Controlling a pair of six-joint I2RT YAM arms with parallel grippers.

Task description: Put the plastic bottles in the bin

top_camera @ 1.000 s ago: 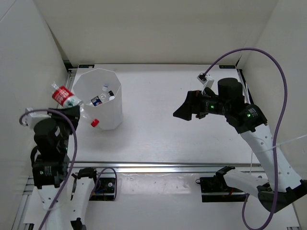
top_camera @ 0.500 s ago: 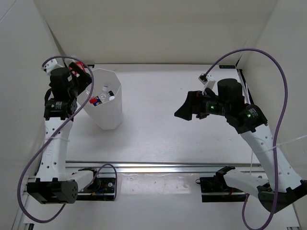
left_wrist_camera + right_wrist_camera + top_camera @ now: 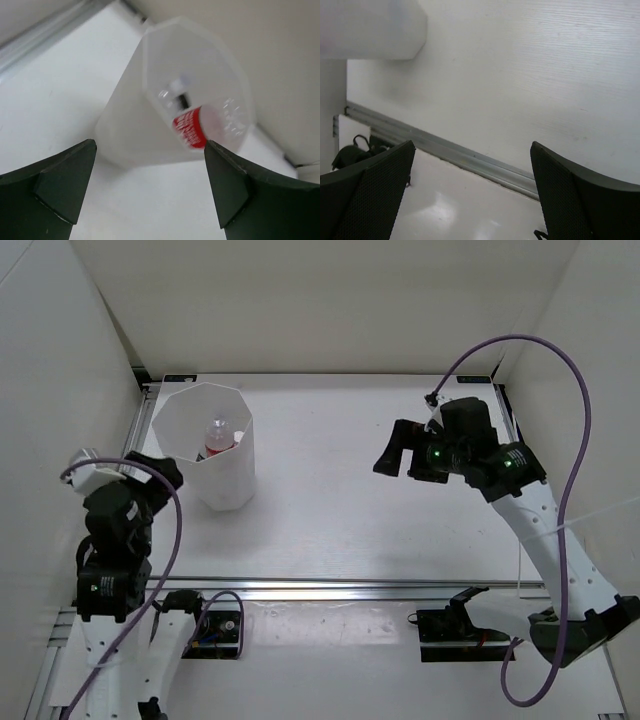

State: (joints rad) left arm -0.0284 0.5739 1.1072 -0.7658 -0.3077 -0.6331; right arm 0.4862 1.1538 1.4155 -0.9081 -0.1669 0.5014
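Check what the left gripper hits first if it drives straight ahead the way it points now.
Probably the outer wall of the bin. The left wrist view shows it centred ahead of the left gripper, jaws open, with the red-labelled bottle inside. Nothing shows in between, but depth is unclear.

So the white tabletop (image 3: 340, 470) has the tall white octagonal bin (image 3: 228, 488) standing upright on it toward the far left, and a metal rail (image 3: 350, 586) runs along the near edge.
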